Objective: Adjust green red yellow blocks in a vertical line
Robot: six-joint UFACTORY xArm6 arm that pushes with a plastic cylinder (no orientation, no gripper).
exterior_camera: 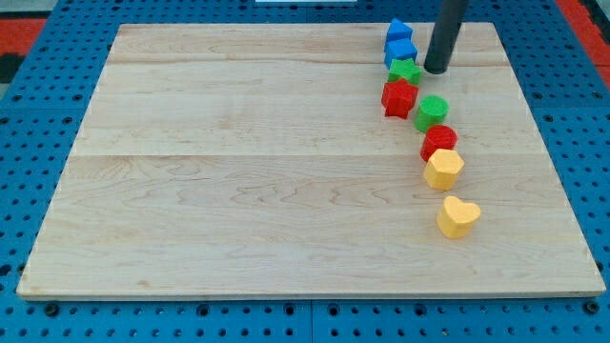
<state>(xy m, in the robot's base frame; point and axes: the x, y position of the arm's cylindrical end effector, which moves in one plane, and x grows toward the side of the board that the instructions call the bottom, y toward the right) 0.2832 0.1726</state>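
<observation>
One dark rod comes down from the view's top, and my tip [437,70] rests on the wooden board [238,191] just to the view's right of the green star block [404,69]. Whether the tip actually touches that star I cannot tell; the two look at least very close. The rod has no jaws and grasps nothing, it only stands against the board.

Above the green star, toward the view's top, sit two blue blocks: a blue cube [401,50] touching the star, and another blue block [398,30] with a peaked top right behind it. Below the star and slightly to the view's left lies the red star block [399,97], touching the green star. To the view's right of the red star, and a little lower, stands the green cylinder [432,111]. Beneath that comes a red block [439,142], probably a cylinder or hexagon though its shape is partly hidden, and pressed against its lower edge is the yellow hexagonal block [443,169]. The yellow heart block [458,216] lies apart from the hexagon, farther toward the view's bottom and slightly to the right.

Together the green, red and yellow blocks form a chain that drifts from upper left to lower right rather than running straight. The board sits on a blue perforated surface [286,324].
</observation>
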